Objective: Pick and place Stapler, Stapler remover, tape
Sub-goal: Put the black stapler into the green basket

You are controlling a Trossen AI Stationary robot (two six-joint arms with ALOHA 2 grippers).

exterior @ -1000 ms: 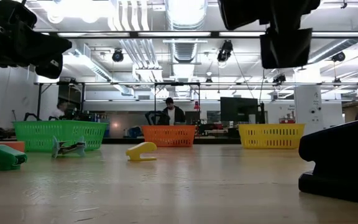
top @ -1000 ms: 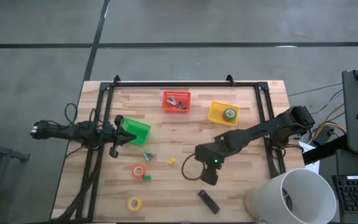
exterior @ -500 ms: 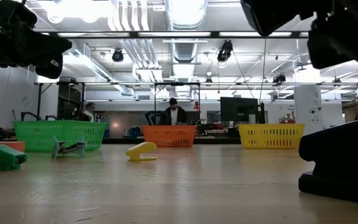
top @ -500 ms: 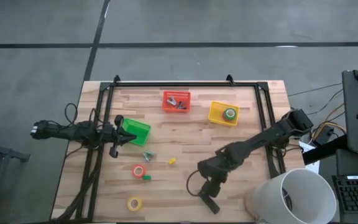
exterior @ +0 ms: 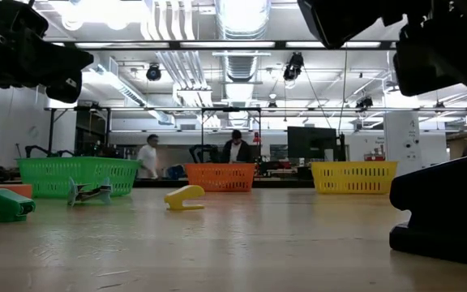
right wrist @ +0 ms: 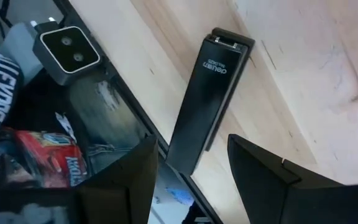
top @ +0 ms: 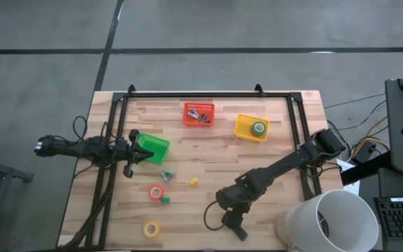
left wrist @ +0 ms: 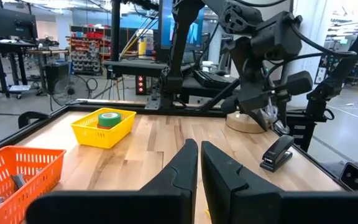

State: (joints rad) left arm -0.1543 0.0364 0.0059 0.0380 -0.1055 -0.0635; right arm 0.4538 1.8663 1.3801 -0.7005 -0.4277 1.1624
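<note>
The black stapler (top: 238, 231) lies flat near the table's near edge; it also shows in the right wrist view (right wrist: 211, 93) and the low view (exterior: 448, 215). My right gripper (top: 229, 217) hovers over it, open, its fingers standing either side of the stapler's end (right wrist: 185, 152) without touching. A red tape roll (top: 157, 192) and a yellow tape roll (top: 151, 229) lie flat on the table. A green tape roll (top: 259, 128) sits in the yellow basket (top: 243, 129). My left gripper (top: 127, 155) waits, shut, beside the green basket (top: 152, 147).
An orange basket (top: 199, 113) holding small items stands at the far side. A yellow staple remover (top: 194, 181) and a grey one (top: 165, 175) lie mid-table, a small green piece (top: 165, 199) by the red roll. A white cylinder (top: 327, 220) stands at the near right corner. People move in the room behind.
My right arm has swung toward the table's near edge and come down over the stapler. The stapler and the other things have stayed put. A person has walked across the room behind.
</note>
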